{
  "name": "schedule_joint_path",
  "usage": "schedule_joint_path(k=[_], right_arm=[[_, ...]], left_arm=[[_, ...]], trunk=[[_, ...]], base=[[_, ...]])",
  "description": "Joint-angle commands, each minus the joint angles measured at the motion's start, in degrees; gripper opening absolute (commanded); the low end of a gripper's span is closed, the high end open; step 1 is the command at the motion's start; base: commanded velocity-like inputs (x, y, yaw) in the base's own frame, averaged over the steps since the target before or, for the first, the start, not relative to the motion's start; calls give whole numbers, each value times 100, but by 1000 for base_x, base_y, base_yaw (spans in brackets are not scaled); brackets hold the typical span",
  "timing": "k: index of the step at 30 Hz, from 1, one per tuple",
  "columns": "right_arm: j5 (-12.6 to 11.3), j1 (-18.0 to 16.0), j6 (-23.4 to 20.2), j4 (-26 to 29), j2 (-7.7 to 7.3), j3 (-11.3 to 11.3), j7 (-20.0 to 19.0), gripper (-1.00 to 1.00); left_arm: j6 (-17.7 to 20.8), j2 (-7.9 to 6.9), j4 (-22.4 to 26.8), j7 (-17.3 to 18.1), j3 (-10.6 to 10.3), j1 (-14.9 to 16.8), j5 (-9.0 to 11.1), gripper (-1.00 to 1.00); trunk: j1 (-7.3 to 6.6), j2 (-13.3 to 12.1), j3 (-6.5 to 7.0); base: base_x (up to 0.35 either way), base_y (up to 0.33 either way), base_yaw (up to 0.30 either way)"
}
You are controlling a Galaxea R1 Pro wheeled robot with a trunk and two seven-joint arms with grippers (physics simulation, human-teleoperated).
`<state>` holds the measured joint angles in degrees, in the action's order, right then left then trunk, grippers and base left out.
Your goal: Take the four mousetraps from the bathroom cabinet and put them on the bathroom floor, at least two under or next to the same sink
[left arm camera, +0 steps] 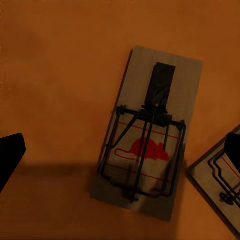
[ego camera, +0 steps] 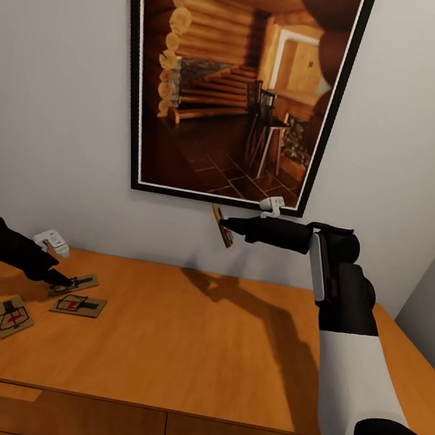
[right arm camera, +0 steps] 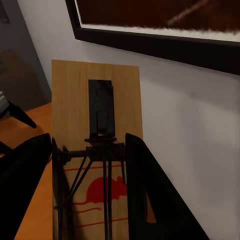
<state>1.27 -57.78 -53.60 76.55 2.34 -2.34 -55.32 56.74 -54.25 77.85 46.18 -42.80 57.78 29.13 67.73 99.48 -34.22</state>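
Mousetraps: three (ego camera: pixel 77 304) lying on cabinet (ego camera: pixel 176 338) top
Right pincer (ego camera: pixel 233 229): pinching the fourth mousetrap (ego camera: pixel 222 226) aloft
Left pincer (ego camera: pixel 65 282): spread, reaching
Progress: none floored yet

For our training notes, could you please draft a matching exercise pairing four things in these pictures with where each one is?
Things:
1. right pincer
2. left pincer
3. painting
4. nearest mousetrap

Places:
A. hanging on the wall
B. lying alone near the cabinet top's left front
C. raised in the air, holding a mousetrap
D. down at a mousetrap on the cabinet top

Pairs: 1-C, 2-D, 3-A, 4-B
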Motion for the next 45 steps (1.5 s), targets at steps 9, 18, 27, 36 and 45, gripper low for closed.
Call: schedule_joint_path(k=[9, 18, 27, 36, 45], right_arm=[[7, -6, -37, 0, 3, 5, -23, -100], [5, -6, -37, 0, 4, 5, -23, -100], [7, -5, -37, 0, 2, 5, -23, -100], [9, -5, -37, 0, -1, 5, -23, -100], [14, -2, -37, 0, 2, 5, -23, -100]], left_arm=[[30, 53, 2, 30, -1, 14, -640, 100], [30, 70, 3, 31, 50, 14, -662, 100], [22, 461, -9, 31, 63, 14, -663, 100], [21, 518, -15, 37, 63, 14, -663, 100], [21, 520, -15, 40, 61, 14, -663, 100]], trunk=[[44, 84, -43], [44, 84, -43], [66, 124, -61], [153, 285, -132], [241, 445, -204]], base=[[0, 0, 0], [0, 0, 0], [0, 0, 0], [0, 0, 0], [0, 0, 0]])
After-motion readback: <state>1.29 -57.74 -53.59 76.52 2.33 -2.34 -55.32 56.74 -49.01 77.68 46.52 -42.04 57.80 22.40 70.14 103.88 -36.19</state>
